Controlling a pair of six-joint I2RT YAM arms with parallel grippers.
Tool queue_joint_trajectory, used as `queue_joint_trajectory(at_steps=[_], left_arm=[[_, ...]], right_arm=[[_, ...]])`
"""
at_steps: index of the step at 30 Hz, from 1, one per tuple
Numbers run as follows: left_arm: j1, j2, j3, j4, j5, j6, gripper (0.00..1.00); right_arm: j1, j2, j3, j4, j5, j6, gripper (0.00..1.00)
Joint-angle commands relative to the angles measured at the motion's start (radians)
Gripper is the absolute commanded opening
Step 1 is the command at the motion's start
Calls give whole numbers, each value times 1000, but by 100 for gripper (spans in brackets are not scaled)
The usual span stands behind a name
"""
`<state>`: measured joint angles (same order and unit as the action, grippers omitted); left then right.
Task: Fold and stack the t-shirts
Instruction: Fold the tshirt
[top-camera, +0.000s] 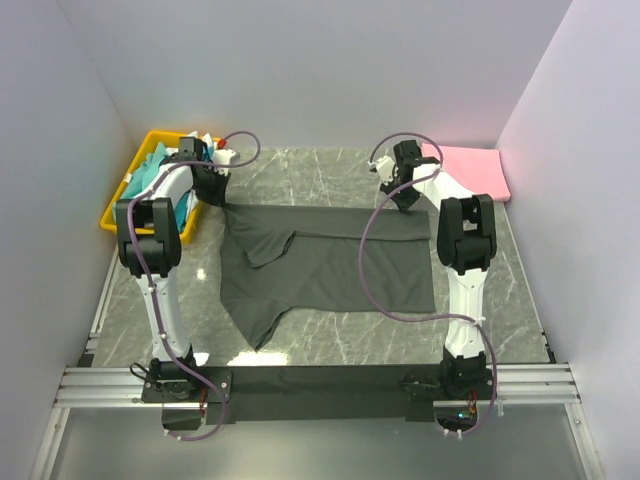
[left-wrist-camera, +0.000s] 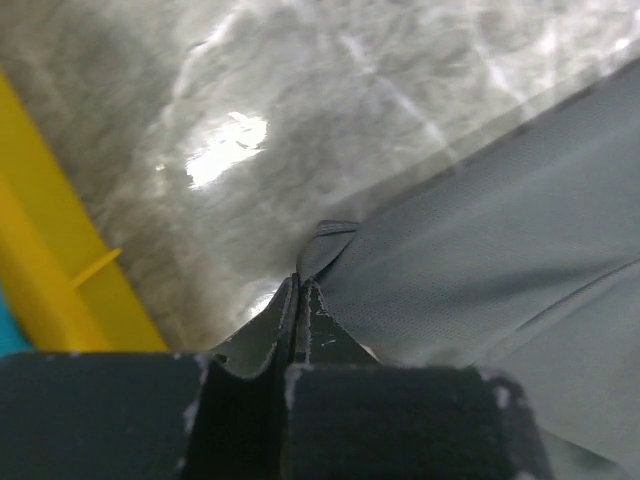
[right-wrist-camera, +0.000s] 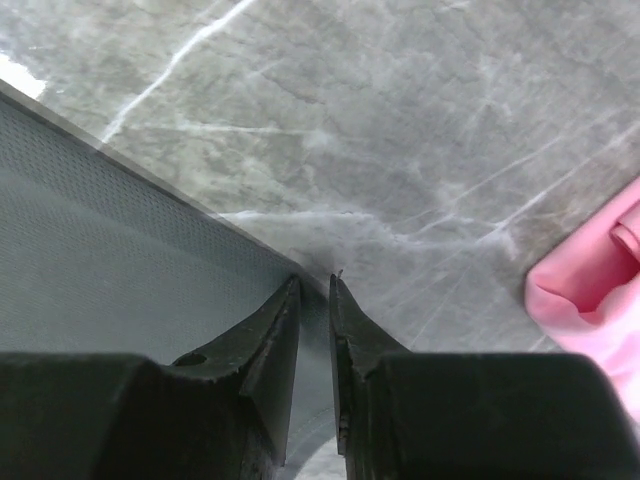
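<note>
A dark charcoal grey t-shirt (top-camera: 330, 260) lies spread on the marble table, its far part folded over. My left gripper (top-camera: 215, 190) is at its far left corner. In the left wrist view it (left-wrist-camera: 298, 285) is shut on the cloth (left-wrist-camera: 500, 250), which rises in a small pucker at the tips. My right gripper (top-camera: 405, 200) is at the far right corner. In the right wrist view it (right-wrist-camera: 315, 285) has narrow jaws with the shirt's edge (right-wrist-camera: 100, 250) between them. A folded pink t-shirt (top-camera: 470, 170) lies at the back right and also shows in the right wrist view (right-wrist-camera: 595, 290).
A yellow plastic tray (top-camera: 120, 205) stands at the back left, holding teal cloth (top-camera: 150, 172) and white cloth (top-camera: 205, 140); its wall (left-wrist-camera: 50, 260) is close to my left gripper. White walls enclose the table on three sides.
</note>
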<state>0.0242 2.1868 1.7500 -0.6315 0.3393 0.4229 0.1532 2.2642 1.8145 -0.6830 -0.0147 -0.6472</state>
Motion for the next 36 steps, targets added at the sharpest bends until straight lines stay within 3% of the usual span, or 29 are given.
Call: queue_joint_trajectory(at_steps=[1, 4, 10, 15, 20, 25, 36], left_arm=[[6, 7, 36, 58, -66, -21, 1], [6, 21, 49, 62, -89, -33, 2], [6, 13, 74, 87, -72, -72, 33], [8, -58, 65, 112, -54, -84, 41], [-7, -176, -30, 101, -6, -81, 41], [-41, -263, -185, 121, 15, -58, 41], [-89, -165, -254, 138, 7, -105, 35]], right_arm=[[-1, 28, 37, 20, 56, 11, 25], [2, 46, 69, 19, 50, 18, 25], [12, -1, 109, 19, 19, 58, 41], [8, -176, 17, 45, -8, 69, 46], [2, -253, -75, 5, -7, 58, 37], [0, -189, -101, -10, 13, 57, 30], [-1, 0, 46, -13, 96, 38, 29]])
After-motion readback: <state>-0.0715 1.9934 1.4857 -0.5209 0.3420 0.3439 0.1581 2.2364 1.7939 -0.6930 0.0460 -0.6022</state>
